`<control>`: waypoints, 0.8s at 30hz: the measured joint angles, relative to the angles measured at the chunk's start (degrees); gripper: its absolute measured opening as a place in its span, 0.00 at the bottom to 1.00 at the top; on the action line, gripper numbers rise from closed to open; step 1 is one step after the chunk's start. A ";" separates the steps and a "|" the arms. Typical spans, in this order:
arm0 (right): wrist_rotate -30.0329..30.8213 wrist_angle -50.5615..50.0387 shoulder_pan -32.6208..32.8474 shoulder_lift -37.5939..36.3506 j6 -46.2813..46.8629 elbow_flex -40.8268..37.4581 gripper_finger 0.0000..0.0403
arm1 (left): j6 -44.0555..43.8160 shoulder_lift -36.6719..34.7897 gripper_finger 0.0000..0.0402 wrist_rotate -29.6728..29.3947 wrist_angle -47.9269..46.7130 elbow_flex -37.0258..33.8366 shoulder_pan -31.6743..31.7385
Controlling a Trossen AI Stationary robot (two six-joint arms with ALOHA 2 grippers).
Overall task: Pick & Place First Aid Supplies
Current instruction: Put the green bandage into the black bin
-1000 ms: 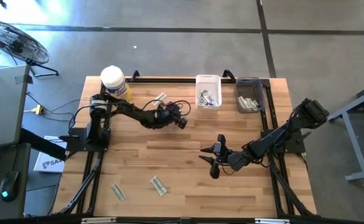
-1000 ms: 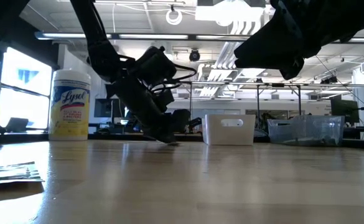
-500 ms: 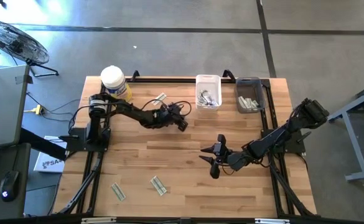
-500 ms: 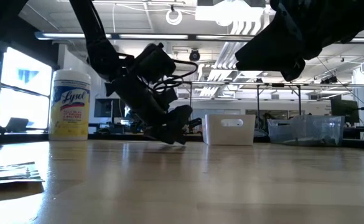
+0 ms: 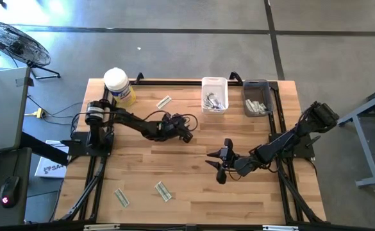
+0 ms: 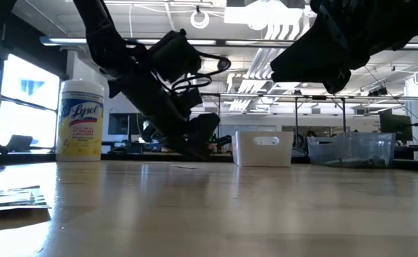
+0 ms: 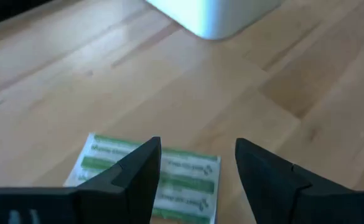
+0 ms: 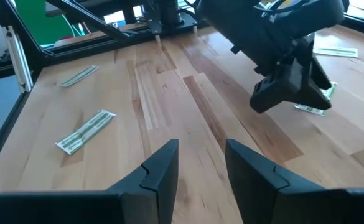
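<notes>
On the slatted wooden table (image 5: 174, 160), the white open bin (image 5: 214, 94) sits beside the clear grey bin (image 5: 256, 97) along the far edge, the yellow white-lidded wipes tub (image 5: 118, 86) at the far-left corner, two green-and-white strip packets (image 5: 163, 190) near the front edge

Inventory, counted from the high view unless noted.

- Robot arms: 2, one per side of the table (image 5: 193, 179).
- Grippers: 2, the left gripper (image 5: 186, 133) and the right gripper (image 5: 216, 168).
- Green-and-white strip packets lying loose on the wood: 4. These are 1 near the back edge (image 5: 164, 101), 2 near the front edge (image 5: 122, 197) (image 5: 163, 190), and 1 under the left gripper, seen from the left wrist (image 7: 154, 177).
- Bins at the back edge: 2, namely 1 white bin (image 5: 214, 94) and 1 grey bin (image 5: 257, 97). Both hold packets, too small to count.
- Wipes tub (image 5: 118, 86): 1.
- Floor fan (image 5: 14, 43): 1.
</notes>
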 joint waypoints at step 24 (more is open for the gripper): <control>-0.03 -0.33 0.02 0.00 1.35 -0.02 0.31 | -8.66 5.67 0.43 2.07 -2.74 0.34 0.11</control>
